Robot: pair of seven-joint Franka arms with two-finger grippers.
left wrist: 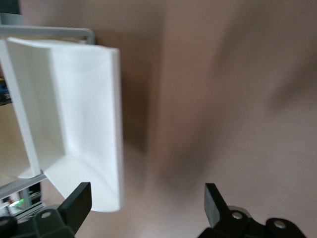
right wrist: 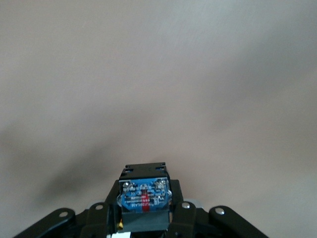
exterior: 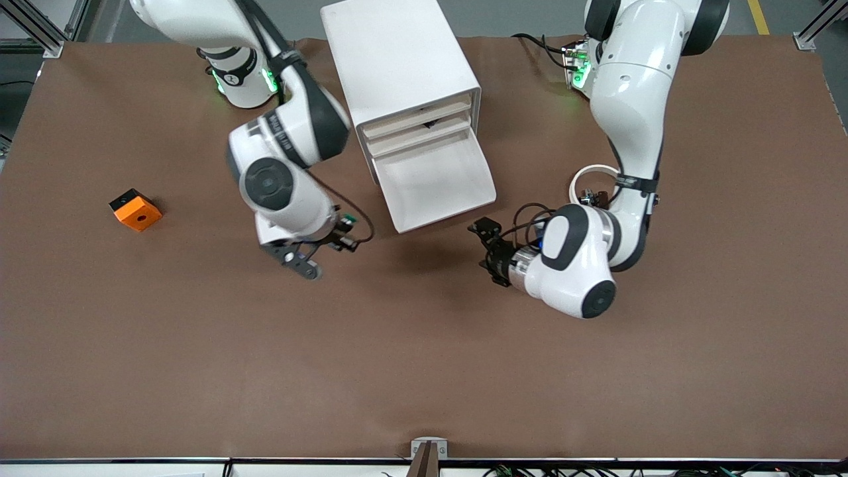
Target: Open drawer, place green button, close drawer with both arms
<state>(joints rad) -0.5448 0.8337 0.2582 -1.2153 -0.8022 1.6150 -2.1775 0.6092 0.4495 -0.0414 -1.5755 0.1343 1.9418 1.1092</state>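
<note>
Front view shows the big white cabinet point(exterior: 404, 63) on the brown table point(exterior: 424, 344), with the drawer point(exterior: 437, 185) pulled out (its white tray faces the camera). The left gripper point(exterior: 489, 248) hangs over the table just beside the drawer, fingers point(left wrist: 79, 203) spread wide. The right gripper point(right wrist: 143, 218) pinches the button point(right wrist: 143, 193) tight over the table.

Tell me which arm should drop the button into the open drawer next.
Probably the right. Its black two-finger right gripper is shut on the small blue-grey push-button, over the brown table beside the pulled-out white tray drawer. The left gripper is open and empty beside that drawer.
</note>
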